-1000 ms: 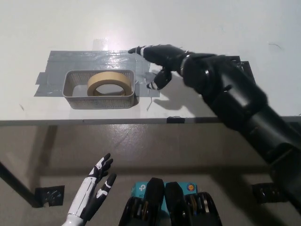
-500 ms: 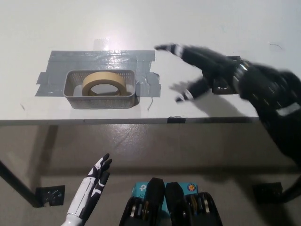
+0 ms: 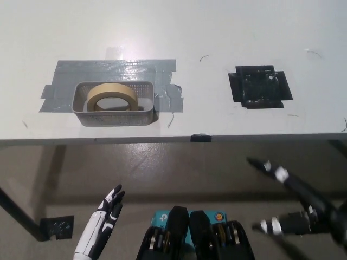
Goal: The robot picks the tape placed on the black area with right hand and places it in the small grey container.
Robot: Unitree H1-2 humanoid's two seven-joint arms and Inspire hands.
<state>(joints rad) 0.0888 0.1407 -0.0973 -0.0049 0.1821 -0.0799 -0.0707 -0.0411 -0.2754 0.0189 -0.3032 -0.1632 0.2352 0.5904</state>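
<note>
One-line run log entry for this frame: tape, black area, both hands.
tape: in small grey container | black area: bare | right hand: open, below table edge | left hand: open, resting lower left

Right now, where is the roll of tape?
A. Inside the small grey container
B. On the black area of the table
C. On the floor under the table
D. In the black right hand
A. The tape lies within the walls of the small grey container, while the black area is bare and the right hand holds nothing, low beside the table edge with fingers apart.
</note>
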